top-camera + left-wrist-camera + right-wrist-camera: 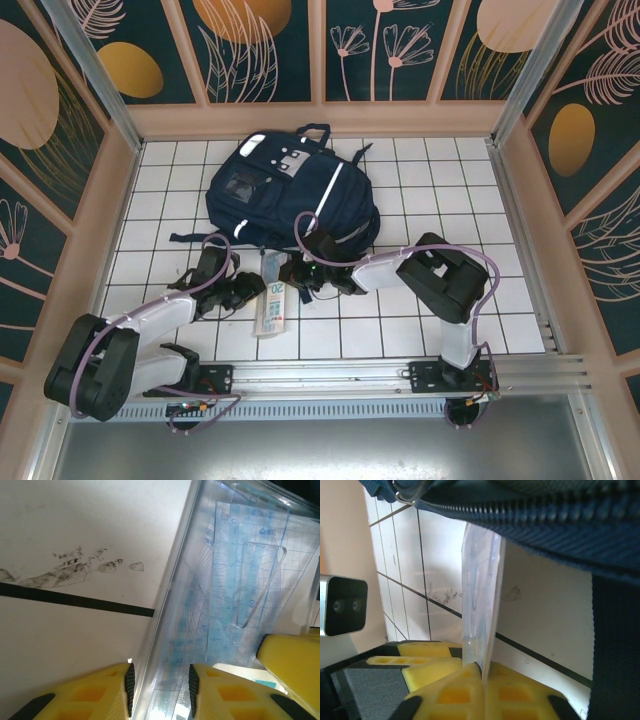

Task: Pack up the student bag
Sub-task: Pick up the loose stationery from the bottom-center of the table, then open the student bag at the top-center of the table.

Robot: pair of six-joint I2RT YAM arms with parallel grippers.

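The student bag (290, 185), a large navy backpack, lies at the back middle of the white tiles; its zipper edge (545, 517) crosses the top of the right wrist view. A clear ruler pouch (270, 312) lies in front of it. My right gripper (298, 275) is shut on the pouch's thin edge (481, 590), yellow fingers pinched together (484, 666). My left gripper (248, 291) stands part open over the pouch's face (240, 580), its pads apart (161, 680) and the pouch's left edge at the left pad. A right finger (292, 665) shows beside it.
A dark bag strap (615, 645) hangs at the right of the right wrist view. Patterned walls (90, 230) close in the tiled floor on three sides. An aluminium rail (330, 375) runs along the near edge. Bare tiles (440, 170) lie right of the bag.
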